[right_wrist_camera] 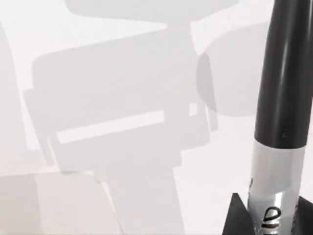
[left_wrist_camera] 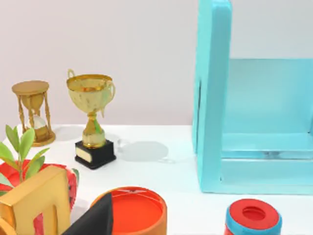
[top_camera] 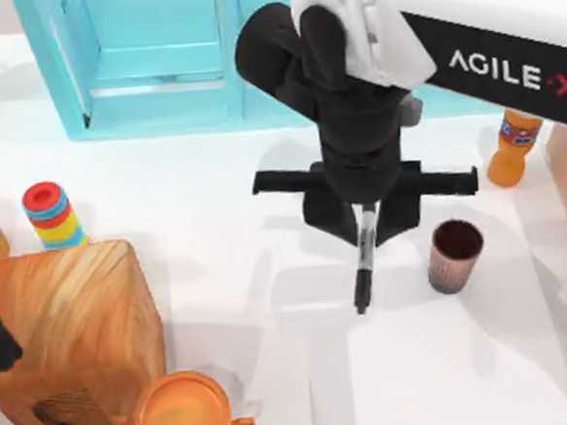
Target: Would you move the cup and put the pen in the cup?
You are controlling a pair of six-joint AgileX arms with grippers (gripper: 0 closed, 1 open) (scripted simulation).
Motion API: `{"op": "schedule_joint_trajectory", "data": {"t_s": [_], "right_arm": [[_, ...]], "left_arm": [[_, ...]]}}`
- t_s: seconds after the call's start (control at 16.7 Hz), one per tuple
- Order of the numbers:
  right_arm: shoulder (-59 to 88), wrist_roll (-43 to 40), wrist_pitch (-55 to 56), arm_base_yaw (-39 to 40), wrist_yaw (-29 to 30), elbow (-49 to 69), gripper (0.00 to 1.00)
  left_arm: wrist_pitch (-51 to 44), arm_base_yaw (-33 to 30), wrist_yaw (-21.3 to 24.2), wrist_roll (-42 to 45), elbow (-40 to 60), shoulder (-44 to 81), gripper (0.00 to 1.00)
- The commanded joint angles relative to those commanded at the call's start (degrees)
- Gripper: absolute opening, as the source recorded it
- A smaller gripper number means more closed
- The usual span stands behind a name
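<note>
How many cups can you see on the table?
2. The small brown cup stands right of the pen, which the right gripper holds. The bigger orange mug sits at the front edge, beside the wooden box.

The white bench (top_camera: 217,237) carries a small ribbed brown cup (top_camera: 453,256) at right, an orange bottle (top_camera: 513,147) far right, and a wooden box (top_camera: 73,334) near left.

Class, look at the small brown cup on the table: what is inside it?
The cup stands upright right of the pen, which the right gripper holds outside it. Its inside looks dark, with nothing sticking out; the bottom is hidden in shadow.
</note>
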Motion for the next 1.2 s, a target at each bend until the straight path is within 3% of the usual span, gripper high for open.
{"op": "schedule_joint_trajectory", "data": {"t_s": [0.42,0.6,0.84,1.2], "right_arm": [[-0.06,-0.12,0.27,-0.07,0.24,-0.63,0.00],[-0.22,-2.68,4.09,0.63,3.01,-4.09,0.00],[-2.95,-9.57,17.25,2.38,10.59,-11.36,0.00],[-9.98,-23.84,48.58,5.91,26.49,-26.37,0.00]], "left_arm": [[0.00,0.00,0.00,0.00,0.00,0.00,1.00],[0.00,0.00,0.00,0.00,0.00,0.00,1.00],[0.00,0.00,0.00,0.00,0.00,0.00,1.00],[0.00,0.00,0.00,0.00,0.00,0.00,1.00]]}}
